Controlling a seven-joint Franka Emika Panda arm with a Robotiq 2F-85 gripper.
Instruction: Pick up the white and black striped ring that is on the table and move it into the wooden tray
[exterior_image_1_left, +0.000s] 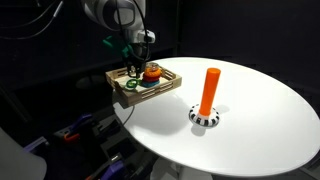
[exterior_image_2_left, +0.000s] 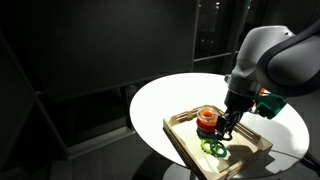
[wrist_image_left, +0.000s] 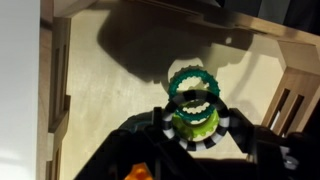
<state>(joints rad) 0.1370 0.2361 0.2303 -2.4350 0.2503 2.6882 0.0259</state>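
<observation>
Dark tool (wrist_image_left: 193, 130) fingers (wrist_image_left: 140, 150) fill the bottom of the wrist view. Between them sits the black and white striped ring (wrist_image_left: 190, 139). The fingers are spread about to the ring's width and appear to clasp it on either side. The ring hangs low over the pale floor of the wooden tray (wrist_image_left: 110, 90), above a lime green ring (wrist_image_left: 195, 120). A darker green ring (wrist_image_left: 193, 84) lies just beyond that.

In both exterior views the tool (exterior_image_1_left: 135, 70) (exterior_image_2_left: 226, 128) reaches down inside the tray (exterior_image_1_left: 150, 98) (exterior_image_2_left: 182, 145), beside an orange object (exterior_image_1_left: 151, 72) (exterior_image_2_left: 207, 120). The tray sits at the edge of a round white worktop (exterior_image_1_left: 260, 120). Well apart from it, an orange cylinder (exterior_image_1_left: 209, 90) stands upright with a second striped ring (exterior_image_1_left: 204, 119) around its foot.
</observation>
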